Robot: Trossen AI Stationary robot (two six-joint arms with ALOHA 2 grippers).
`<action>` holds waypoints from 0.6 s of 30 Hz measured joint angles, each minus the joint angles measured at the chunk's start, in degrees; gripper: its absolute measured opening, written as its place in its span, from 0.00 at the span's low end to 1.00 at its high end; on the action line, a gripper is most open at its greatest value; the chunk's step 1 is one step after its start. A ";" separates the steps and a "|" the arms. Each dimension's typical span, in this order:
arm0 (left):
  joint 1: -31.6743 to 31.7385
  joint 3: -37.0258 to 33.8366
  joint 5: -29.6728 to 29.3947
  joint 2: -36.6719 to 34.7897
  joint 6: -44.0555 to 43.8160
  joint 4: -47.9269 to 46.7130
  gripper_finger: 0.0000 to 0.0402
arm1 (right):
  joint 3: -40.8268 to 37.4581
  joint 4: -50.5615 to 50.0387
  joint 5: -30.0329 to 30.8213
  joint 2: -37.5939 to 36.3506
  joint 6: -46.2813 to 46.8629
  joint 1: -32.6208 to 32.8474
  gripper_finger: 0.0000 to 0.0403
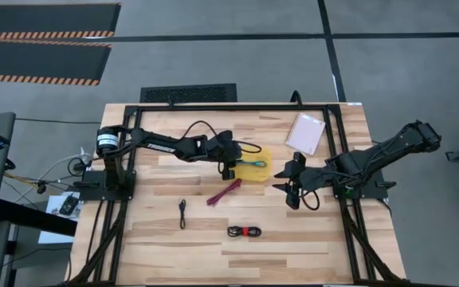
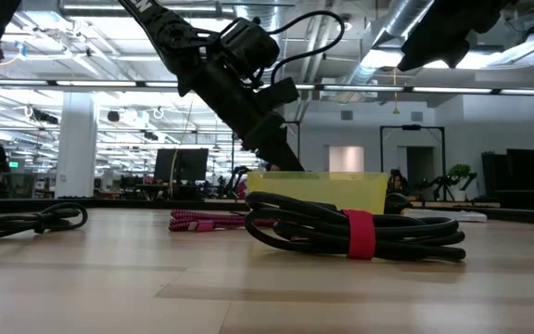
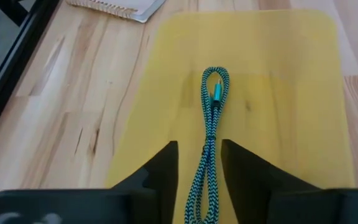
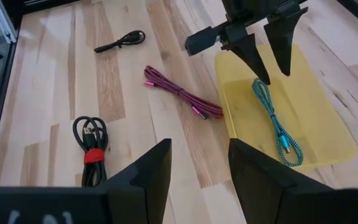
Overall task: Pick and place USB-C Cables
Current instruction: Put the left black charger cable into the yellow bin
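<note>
**Teal cable in the yellow tray, three cables on the bench**

While the left gripper (image 4: 271, 59) hangs over the yellow tray (image 4: 319, 106) with its fingers spread, the teal cable (image 4: 273, 121) lies stretched along the tray floor between and just beyond the fingertips, not pinched. Nothing else is in the tray, which sits near the middle of the bench (image 1: 309, 239), toward its far edge.

On bare wood beside the tray's near-left corner lies the maroon cable (image 1: 224, 191), its end touching the rim. Closer to the bench's near edge are the thin black cable (image 1: 182, 213), to the left, and the black bundle with a red tie (image 1: 245, 231).

Right of the tray, the right gripper (image 1: 289, 191) hovers above the bench, fingers spread and holding nothing. A pale notebook (image 1: 307, 132) rests by the far right corner.

From the low camera the tray wall hides the teal cable, and the bundle blocks part of the maroon one.
</note>
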 joint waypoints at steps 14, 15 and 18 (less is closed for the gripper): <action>-5.48 15.21 1.18 -16.06 -3.34 -30.97 0.41 | 0.02 -0.97 -0.44 0.01 1.49 0.22 0.53; -6.38 15.23 0.46 -18.48 -3.92 -32.57 0.41 | 0.02 -1.07 -0.45 0.19 2.04 0.35 0.54; -9.66 14.46 -1.86 -25.64 -7.03 -36.05 0.42 | 0.04 -0.71 -0.53 2.90 3.33 1.04 0.55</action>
